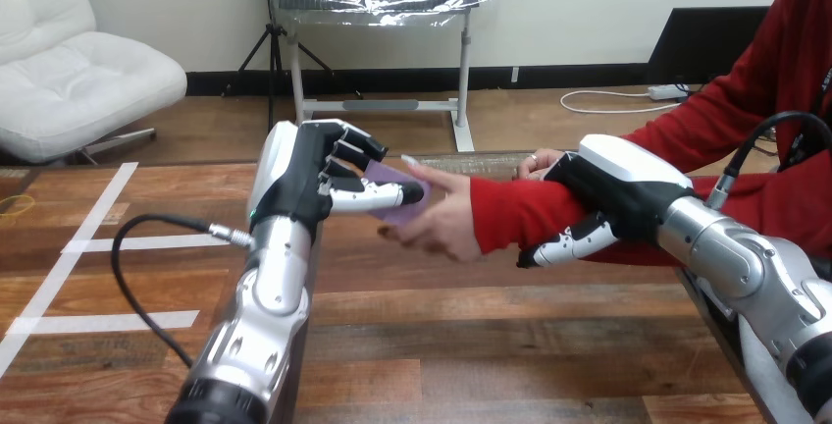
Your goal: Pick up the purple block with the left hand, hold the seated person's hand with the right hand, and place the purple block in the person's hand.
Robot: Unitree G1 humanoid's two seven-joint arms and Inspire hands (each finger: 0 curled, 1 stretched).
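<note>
My left hand [319, 174] is raised over the table's middle with its fingers and thumb curled round the purple block [400, 210], which shows between them. The block rests against the palm of the person's hand [437, 218], which reaches in from the right, palm toward my left hand. My right hand [613, 198] lies over the person's red-sleeved forearm [510, 213], its fingers and thumb curled round it just behind the wrist. A second hand of the person [540, 161] shows behind my right hand.
The wooden table [412, 345] runs across the view, with white tape lines [98, 242] on its left part. A black cable [147, 277] loops beside my left forearm. The person sits at the right side.
</note>
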